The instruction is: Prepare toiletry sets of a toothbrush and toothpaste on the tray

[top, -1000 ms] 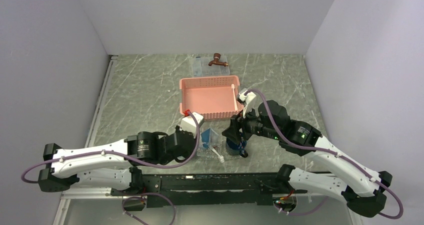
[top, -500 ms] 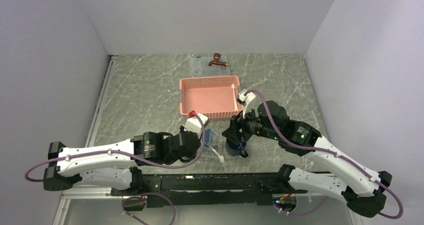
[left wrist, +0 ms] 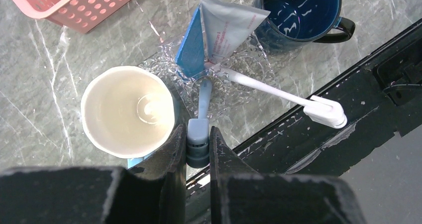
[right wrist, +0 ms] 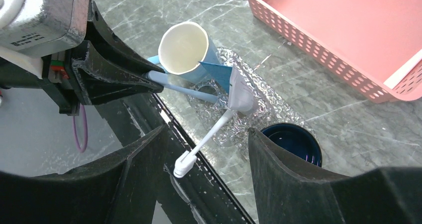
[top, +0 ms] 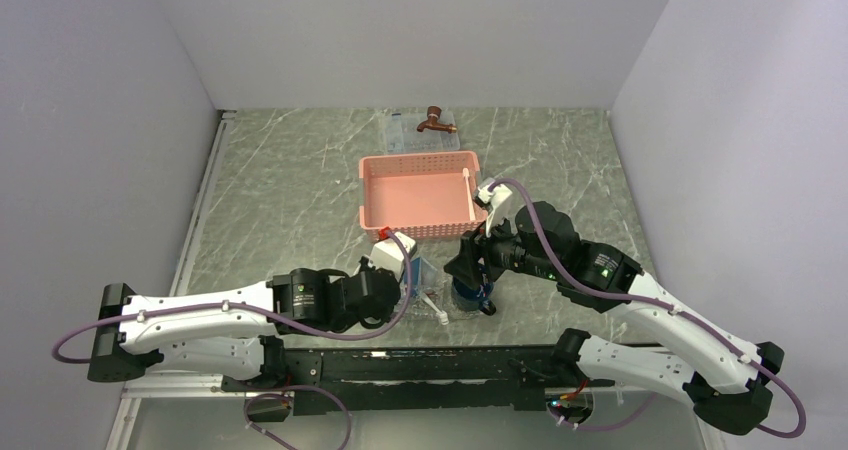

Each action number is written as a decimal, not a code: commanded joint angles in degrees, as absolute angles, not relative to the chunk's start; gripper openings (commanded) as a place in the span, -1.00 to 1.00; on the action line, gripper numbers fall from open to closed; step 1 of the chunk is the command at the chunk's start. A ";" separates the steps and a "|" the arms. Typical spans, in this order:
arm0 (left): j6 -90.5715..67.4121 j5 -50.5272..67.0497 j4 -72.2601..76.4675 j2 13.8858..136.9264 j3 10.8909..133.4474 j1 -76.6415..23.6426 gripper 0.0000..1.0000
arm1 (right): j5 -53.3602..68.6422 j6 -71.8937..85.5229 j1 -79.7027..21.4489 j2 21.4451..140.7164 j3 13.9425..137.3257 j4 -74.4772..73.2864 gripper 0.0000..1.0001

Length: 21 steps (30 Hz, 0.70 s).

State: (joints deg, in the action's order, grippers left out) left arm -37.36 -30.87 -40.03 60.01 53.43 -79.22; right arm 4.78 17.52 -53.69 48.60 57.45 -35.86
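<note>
Jaws of your left end effector (left wrist: 197, 133) pinch a pale blue toothbrush (left wrist: 204, 92) reaching onto the tray (left wrist: 234, 92) ahead; your right end effector (right wrist: 207, 132) gapes wide, empty.

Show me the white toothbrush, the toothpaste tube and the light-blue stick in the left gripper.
white toothbrush (left wrist: 278, 93), left wrist view, middle of its handle.
toothpaste tube (left wrist: 226, 27), left wrist view, its printed flat face.
light-blue stick (left wrist: 203, 99), left wrist view, bare shaft at mid-length.
</note>
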 commanded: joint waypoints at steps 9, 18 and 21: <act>-38.99 -31.98 -37.43 58.27 52.21 -79.50 -0.79 | 5.11 18.54 -53.66 47.48 56.87 -32.96 0.25; -38.87 -31.40 -36.56 58.86 51.75 -79.54 -0.64 | 5.27 18.49 -53.61 47.72 56.55 -32.70 0.25; -38.71 -31.42 -36.61 59.07 51.81 -79.53 -0.63 | 5.27 18.47 -53.62 47.82 56.52 -32.67 0.25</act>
